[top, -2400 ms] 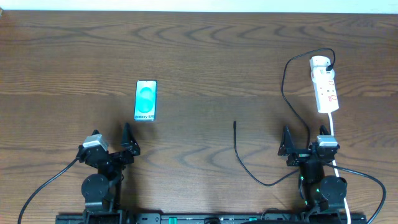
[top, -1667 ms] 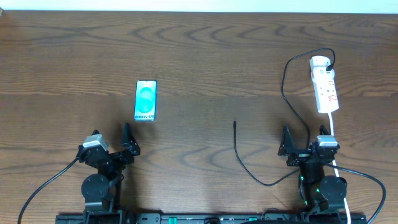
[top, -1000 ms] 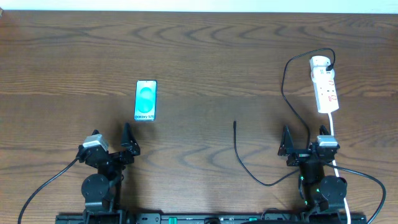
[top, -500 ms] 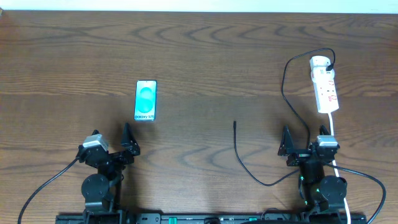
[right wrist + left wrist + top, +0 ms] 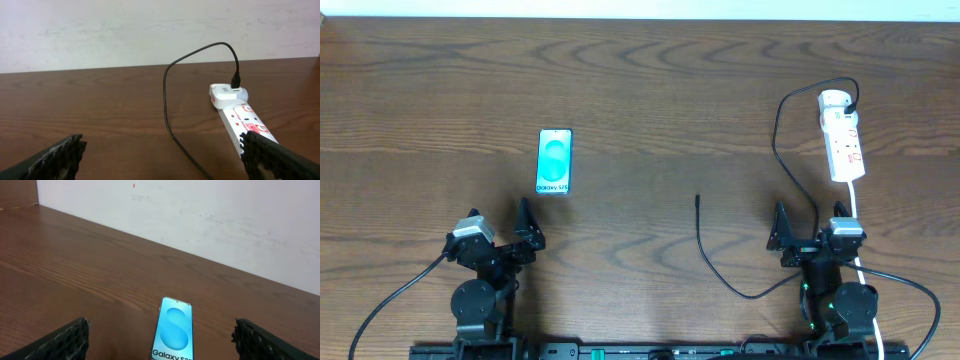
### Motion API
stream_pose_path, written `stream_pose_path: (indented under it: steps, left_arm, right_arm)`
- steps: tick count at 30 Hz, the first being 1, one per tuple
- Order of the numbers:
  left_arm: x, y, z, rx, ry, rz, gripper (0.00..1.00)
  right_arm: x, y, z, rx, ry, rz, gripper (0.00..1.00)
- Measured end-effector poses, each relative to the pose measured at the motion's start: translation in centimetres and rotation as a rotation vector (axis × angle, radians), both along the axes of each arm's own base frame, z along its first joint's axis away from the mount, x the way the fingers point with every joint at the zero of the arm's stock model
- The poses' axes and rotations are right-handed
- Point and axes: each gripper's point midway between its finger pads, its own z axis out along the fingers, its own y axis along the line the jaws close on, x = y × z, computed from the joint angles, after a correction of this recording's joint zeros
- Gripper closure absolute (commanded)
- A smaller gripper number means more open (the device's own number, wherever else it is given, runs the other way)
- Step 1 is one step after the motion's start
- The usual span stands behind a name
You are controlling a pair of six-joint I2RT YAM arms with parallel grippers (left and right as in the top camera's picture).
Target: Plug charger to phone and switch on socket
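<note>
I have both arms at the near edge of the table [image 5: 640,80]: left gripper [image 5: 498,221] at seven o'clock, right gripper [image 5: 809,224] at five, each with jaws spread wide and empty. The phone [image 5: 554,162] lies flat, screen up, at one o'clock from the left gripper. The socket [image 5: 844,140] sits at two o'clock, with the charger [image 5: 775,135] plugged into its far end. The charger's tip [image 5: 697,199] lies loose near centre, well apart from the phone.

The phone [image 5: 554,161] lies flat at the left, screen up and lit cyan; the black charger [image 5: 698,220] loops from the white socket [image 5: 842,135] at the right; its plug tip lies free between them.
</note>
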Motion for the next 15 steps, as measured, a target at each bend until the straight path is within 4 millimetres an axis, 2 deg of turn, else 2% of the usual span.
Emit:
stream_pose_path:
  steps: [8,10,12,15]
  left_arm:
    - [-0.1,-0.6,0.3,0.018,0.03,-0.04,0.08]
    - [-0.1,-0.9,1.7,0.021,0.042,-0.053,0.07]
    - [0.2,-1.2,4.2,0.034,0.052,-0.075,0.08]
    - [1.2,-1.9,8.9,0.044,0.083,-0.118,0.08]
  right_arm:
    - [0.0,0.0,-0.2,-0.001,0.009,0.0,0.01]
    - [0.0,0.0,-0.2,-0.001,0.01,0.0,0.01]
    - [0.0,0.0,-0.3,-0.001,0.011,0.0,0.01]
    - [0.1,0.0,-0.3,-0.001,0.012,0.0,0.01]
